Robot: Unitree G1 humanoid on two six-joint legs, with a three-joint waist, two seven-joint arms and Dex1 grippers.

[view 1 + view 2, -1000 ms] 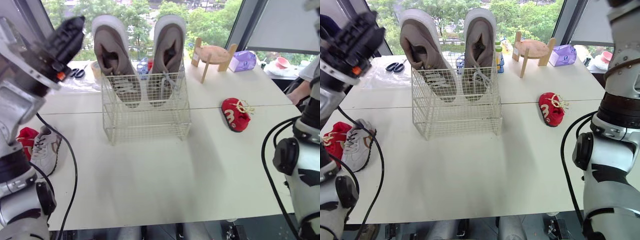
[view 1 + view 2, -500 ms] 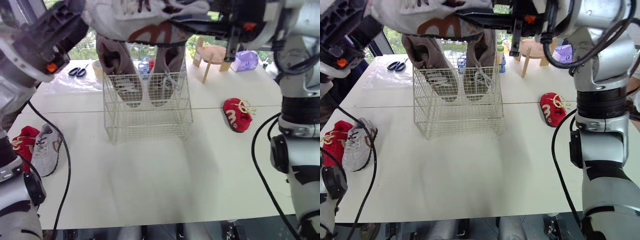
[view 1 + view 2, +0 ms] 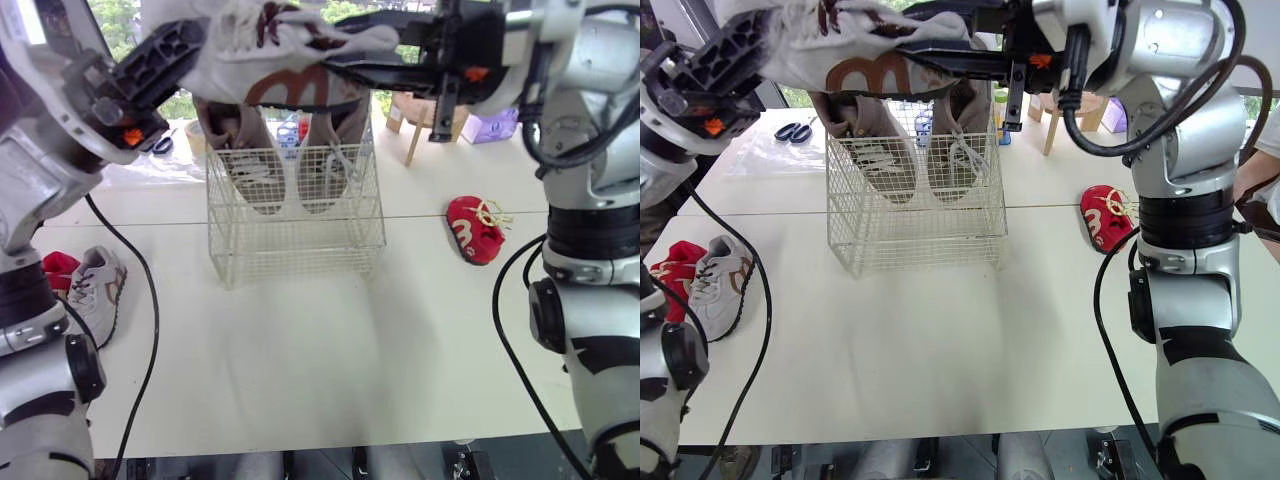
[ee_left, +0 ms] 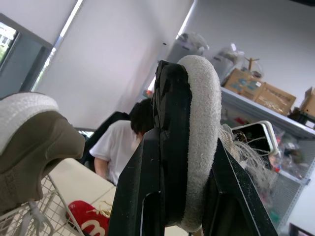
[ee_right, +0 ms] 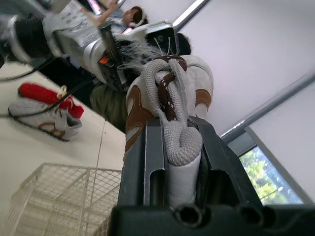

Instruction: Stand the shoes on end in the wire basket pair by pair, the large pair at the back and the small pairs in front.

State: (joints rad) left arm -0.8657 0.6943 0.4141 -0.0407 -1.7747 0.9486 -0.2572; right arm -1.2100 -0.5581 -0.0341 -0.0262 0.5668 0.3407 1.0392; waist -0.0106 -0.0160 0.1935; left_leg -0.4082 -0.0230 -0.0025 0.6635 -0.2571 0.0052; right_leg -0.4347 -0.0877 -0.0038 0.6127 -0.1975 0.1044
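White sneaker [image 3: 270,60], pinched by your left gripper [image 3: 195,40] and right gripper [image 3: 345,68], could fall outside the wire basket [image 3: 300,240] if 1 slips.

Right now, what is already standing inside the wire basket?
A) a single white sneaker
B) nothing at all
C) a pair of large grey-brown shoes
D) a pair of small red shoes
C: the large grey-brown pair stands on end at the back of the wire basket, while the small white sneaker is held up above it and a red shoe lies on the table.
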